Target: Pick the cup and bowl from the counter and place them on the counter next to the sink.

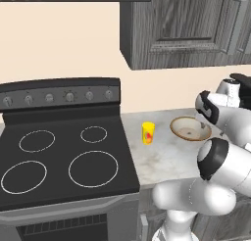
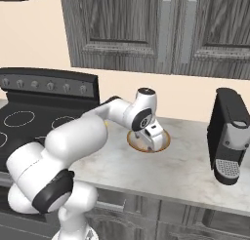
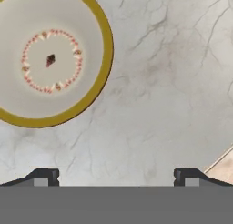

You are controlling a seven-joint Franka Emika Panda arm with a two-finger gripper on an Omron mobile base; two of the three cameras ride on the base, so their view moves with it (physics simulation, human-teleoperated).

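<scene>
Bowl (image 3: pixel 50 54): round, shallow, tan rim, pale inside with ring of reddish dots; sits on counter (image 3: pixel 154 104), marbled grey-white stone. Cup (image 1: pixel 148 132): small yellow tumbler, red mark, upright left of bowl, near stove (image 1: pixel 59 161), black glass. Gripper (image 3: pixel 116 177): above counter beside bowl, jaws wide apart, empty. No legible writing.

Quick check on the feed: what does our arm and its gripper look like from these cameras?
The arm is glossy white, built of rounded segments with dark grey-black bands at its joints. The gripper ends in two small dark finger tips with pale grey pads. No cables are visible, but there is a small pale emblem on the dark wrist joint.
</scene>
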